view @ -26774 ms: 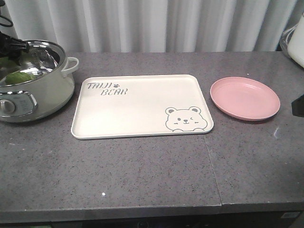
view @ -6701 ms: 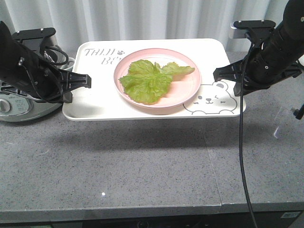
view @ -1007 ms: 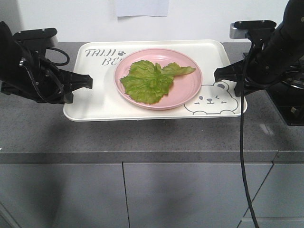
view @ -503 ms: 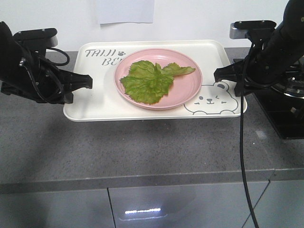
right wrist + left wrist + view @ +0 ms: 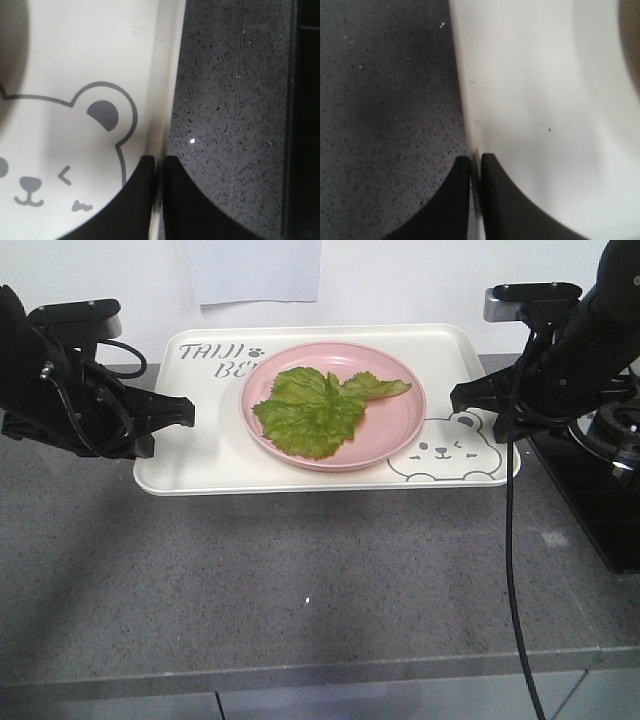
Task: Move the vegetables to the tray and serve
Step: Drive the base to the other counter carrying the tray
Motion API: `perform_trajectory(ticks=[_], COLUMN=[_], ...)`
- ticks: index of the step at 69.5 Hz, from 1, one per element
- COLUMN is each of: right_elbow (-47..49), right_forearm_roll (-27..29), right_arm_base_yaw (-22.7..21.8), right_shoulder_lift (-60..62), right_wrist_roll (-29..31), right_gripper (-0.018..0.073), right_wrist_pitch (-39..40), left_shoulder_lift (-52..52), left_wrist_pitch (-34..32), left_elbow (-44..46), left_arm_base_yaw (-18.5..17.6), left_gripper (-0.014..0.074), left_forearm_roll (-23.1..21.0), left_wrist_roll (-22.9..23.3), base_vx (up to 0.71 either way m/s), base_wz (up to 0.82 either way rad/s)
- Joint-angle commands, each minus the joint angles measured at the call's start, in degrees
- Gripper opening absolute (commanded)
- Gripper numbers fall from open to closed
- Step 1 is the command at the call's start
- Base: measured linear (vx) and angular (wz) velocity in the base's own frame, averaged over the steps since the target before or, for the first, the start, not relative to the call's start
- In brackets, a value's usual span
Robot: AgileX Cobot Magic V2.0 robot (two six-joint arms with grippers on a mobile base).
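Now: left hand (image 5: 185, 412) and right hand (image 5: 458, 397) each pinch a short rim of the tray (image 5: 200, 455), seemingly lifted off the surface (image 5: 300, 580). Lettuce (image 5: 315, 410) lies on the pink plate (image 5: 395, 425) mid-tray. Move both ends level at matched speed, or the plate may slide.

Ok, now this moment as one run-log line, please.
left gripper: shut on tray left rim | right gripper: shut on tray right rim | tray: held above counter | lettuce: on plate, on tray
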State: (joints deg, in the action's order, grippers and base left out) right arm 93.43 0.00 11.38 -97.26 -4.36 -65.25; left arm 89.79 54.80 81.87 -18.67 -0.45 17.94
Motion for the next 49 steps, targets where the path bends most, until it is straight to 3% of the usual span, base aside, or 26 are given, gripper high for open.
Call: perform_trajectory(ticks=[1, 49], right_elbow=[1.8, 1.8], right_forearm_roll=[2.6, 2.6], right_arm_base_yaw=[0.6, 0.6], right_shoulder_lift=[2.9, 2.9], right_wrist_roll=[1.2, 1.2], right_gripper=[-0.0004, -0.0004], right_wrist_pitch=[3.7, 3.7], left_shoulder_lift=[-2.8, -2.8], left_wrist_pitch=[-4.4, -4.4], left_elbow=[1.8, 1.8], left_arm_base_yaw=[-0.9, -0.9], left_gripper=[-0.0006, -0.0006], left_forearm_roll=[-2.7, -2.7], left_wrist_roll=[-1.1, -1.1], base_vx=[0.13, 0.11], base_wz=[0.04, 0.12])
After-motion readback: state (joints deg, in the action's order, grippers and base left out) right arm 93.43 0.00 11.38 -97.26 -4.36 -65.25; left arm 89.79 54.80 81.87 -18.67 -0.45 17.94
